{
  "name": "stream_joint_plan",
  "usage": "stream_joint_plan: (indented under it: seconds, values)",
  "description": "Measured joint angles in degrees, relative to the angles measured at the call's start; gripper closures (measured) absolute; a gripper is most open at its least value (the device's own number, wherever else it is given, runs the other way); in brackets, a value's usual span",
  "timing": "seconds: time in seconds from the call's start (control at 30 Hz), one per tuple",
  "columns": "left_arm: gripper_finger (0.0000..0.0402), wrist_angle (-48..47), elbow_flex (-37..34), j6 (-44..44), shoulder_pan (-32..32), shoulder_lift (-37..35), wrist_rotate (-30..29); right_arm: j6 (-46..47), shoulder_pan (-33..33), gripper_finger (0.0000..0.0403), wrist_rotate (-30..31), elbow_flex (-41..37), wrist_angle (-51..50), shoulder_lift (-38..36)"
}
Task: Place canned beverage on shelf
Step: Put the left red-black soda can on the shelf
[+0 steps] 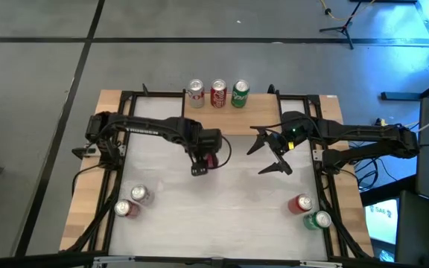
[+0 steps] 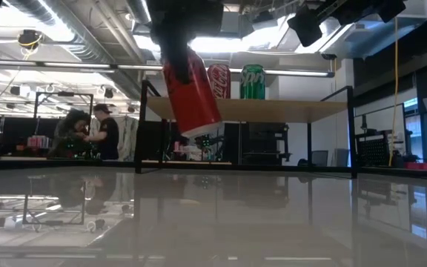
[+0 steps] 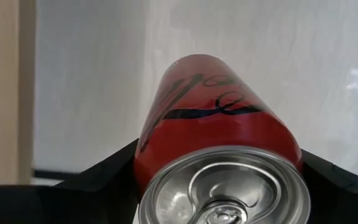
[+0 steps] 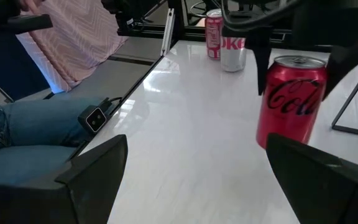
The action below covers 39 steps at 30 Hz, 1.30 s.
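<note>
Left arm reaches from the left edge across the worktop (image 1: 237,201) toward centre; left hand (image 1: 205,160) hangs above the white surface, short of the shelf (image 1: 229,119), pinching a red can (image 1: 211,159) between its two dark fingers (image 3: 98,180). In the low view the can (image 2: 191,89) is clear of the worktop, tilted, its bottom swung toward the right of that picture. The left wrist view looks down on the silver lid and pull tab; the body is glossy red with black script, unreadable from that angle. From the right wrist view the same can (image 4: 291,102) shows black "Coca-Cola" lettering, partly cut off.

Right arm comes in from the right edge; right hand (image 1: 269,155) sits right of centre, near the left hand but apart from it, fingers spread wide with nothing between them.

Shelf at the worktop's far edge: light wood plank on thin black legs. On it, three upright cans in a row: a silver can (image 1: 195,93), a red Coca-Cola can (image 1: 218,94), a green can (image 1: 240,93) with a white logo I cannot read.

On the worktop, near-left corner: a silver-and-red can (image 1: 141,194) and a red can (image 1: 126,209), side by side; the right wrist view reads "OKE" on one. Near-right corner: a red can (image 1: 300,203) and a green one (image 1: 318,219), touching or nearly so.

Two people stand in the room beyond the worktop in the low view.
</note>
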Motion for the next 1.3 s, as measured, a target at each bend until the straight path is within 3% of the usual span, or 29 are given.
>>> stream_joint_plan:
  seconds: [0.4, 0.83, 1.3]
  values:
    - [0.0117, -4.8, -0.4, 14.1, -0.4, 3.1, 1.7, 0.0, -0.1, 0.0026, 0.0, 0.0, 0.0, 0.0]
    - [0.0117, -7.2, -0.4, 27.7, -1.1, 3.8, -1.0, 0.0, -0.2, 0.0026, 0.6, 0.0, 0.0, 0.0]
    - [0.0117, -6.5, -0.4, 24.4, -1.1, 4.5, -0.9, 0.0, -0.2, 0.0026, 0.6, 0.0, 0.0, 0.0]
